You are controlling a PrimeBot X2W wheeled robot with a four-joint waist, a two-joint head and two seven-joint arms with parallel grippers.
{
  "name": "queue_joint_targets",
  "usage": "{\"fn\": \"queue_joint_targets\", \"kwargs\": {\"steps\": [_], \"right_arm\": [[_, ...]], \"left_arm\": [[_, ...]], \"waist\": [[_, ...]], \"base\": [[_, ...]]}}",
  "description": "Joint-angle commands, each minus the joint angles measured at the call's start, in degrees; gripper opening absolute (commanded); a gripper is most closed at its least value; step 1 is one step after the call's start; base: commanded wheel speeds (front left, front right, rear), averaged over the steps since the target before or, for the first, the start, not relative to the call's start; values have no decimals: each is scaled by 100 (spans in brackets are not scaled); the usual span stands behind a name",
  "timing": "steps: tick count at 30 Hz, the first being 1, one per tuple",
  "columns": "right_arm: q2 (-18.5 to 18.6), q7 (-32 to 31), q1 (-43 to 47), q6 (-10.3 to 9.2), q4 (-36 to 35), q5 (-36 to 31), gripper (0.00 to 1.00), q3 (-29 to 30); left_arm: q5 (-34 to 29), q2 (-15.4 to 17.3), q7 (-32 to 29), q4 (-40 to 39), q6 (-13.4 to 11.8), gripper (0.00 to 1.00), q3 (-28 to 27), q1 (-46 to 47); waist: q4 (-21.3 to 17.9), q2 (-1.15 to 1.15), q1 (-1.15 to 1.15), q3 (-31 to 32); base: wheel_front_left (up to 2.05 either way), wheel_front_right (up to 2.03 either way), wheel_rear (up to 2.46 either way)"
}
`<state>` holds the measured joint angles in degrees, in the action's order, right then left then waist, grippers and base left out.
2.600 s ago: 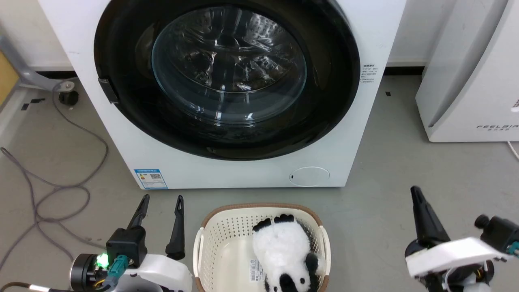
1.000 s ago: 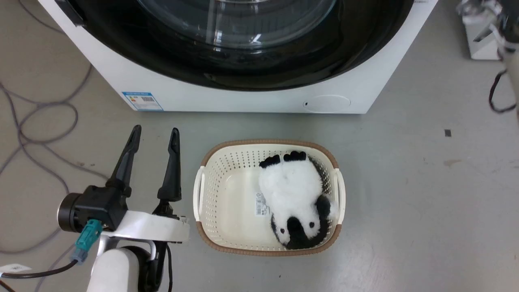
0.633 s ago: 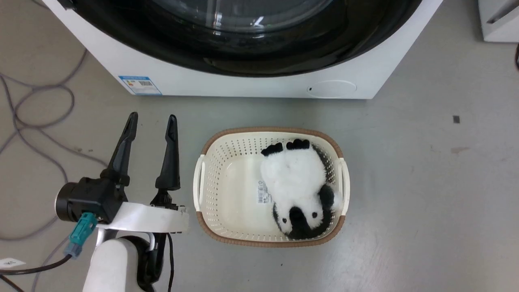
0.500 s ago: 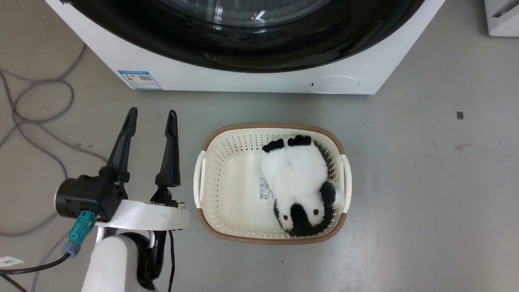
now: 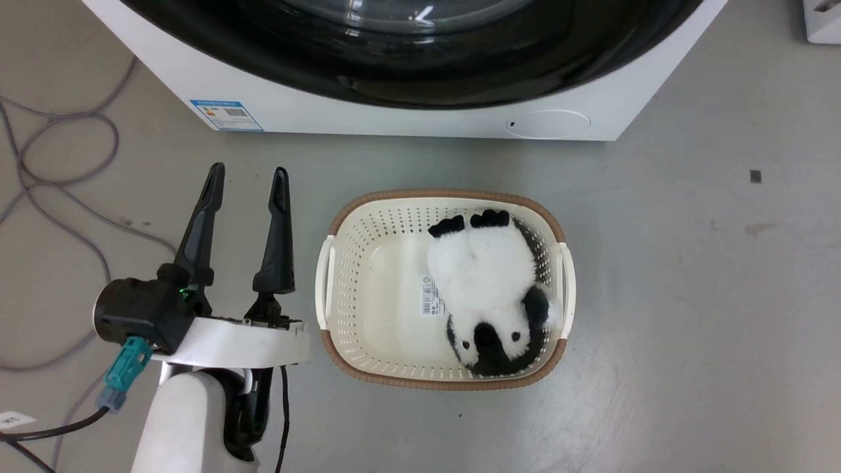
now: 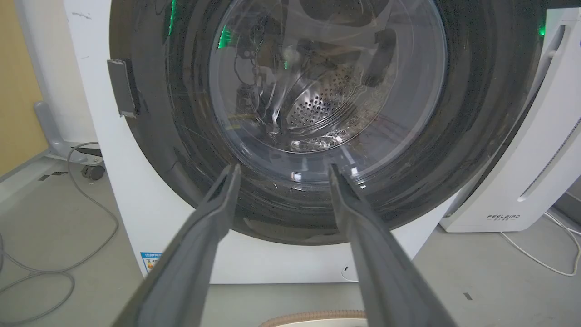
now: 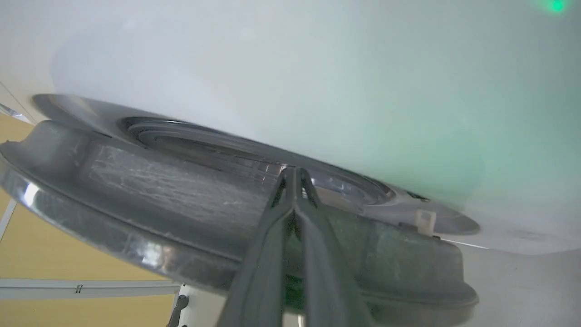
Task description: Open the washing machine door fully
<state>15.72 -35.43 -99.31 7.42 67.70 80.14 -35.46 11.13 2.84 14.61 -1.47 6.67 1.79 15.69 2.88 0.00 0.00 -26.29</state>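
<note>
The large, round, glossy black washing machine door (image 5: pixel 407 72), with a clear bulging glass window in its middle, runs along the 12 o'clock edge of the head view. It is set in the front of the big white front-loading washing machine (image 5: pixel 394 125). On that white front a small blue label sticker (image 5: pixel 227 115) sits at 11 o'clock and a small round white filter cover (image 5: pixel 547 123) at 1 o'clock.

On the grey concrete floor (image 5: pixel 690 295), at the centre of the view, stands a cream perforated plastic laundry basket (image 5: pixel 447 195) with a brown rim. A black-and-white plush panda toy (image 5: pixel 486 276) lies in it, head toward 6 o'clock.

The left gripper (image 5: pixel 248 171) is at 8 o'clock, just beside the basket. Its two dark fingers are spread wide and hold nothing. In the left wrist view they point at the door (image 6: pixel 317 91), well short of it. A grey latch block (image 6: pixel 121 88) shows on the door's rim at 9 o'clock, and a tall white "FEELBAIR" appliance (image 6: pixel 522 159) stands at 3 o'clock.

In the right wrist view, the fingers of the right gripper (image 7: pixel 295 170) are pressed together with nothing seen between them. Their tips are in the open gap between the door, which stands ajar, and the machine's white front (image 7: pixel 272 68).
</note>
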Motion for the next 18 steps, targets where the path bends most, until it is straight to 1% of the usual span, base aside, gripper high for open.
{"fn": "queue_joint_targets", "kwargs": {"steps": [1, 9, 18], "right_arm": [[-99, -151, -45, 7, 27, 99, 0, -73], [-60, -689, 539, 7, -272, 230, 0, -110], [-21, -1012, 1681, 7, -898, 474, 0, -110]], "left_arm": [[-10, 4, 39, 20, 9, 100, 20, 89], [-25, 4, 39, 146, -57, 100, 58, -95], [-199, 4, 39, 411, -142, 100, 76, -550]], "waist": [[19, 0, 0, 51], [28, 0, 0, 416], [-67, 0, 0, 1129]], "base": [[0, 0, 0], [0, 0, 0], [0, 0, 0]]}}
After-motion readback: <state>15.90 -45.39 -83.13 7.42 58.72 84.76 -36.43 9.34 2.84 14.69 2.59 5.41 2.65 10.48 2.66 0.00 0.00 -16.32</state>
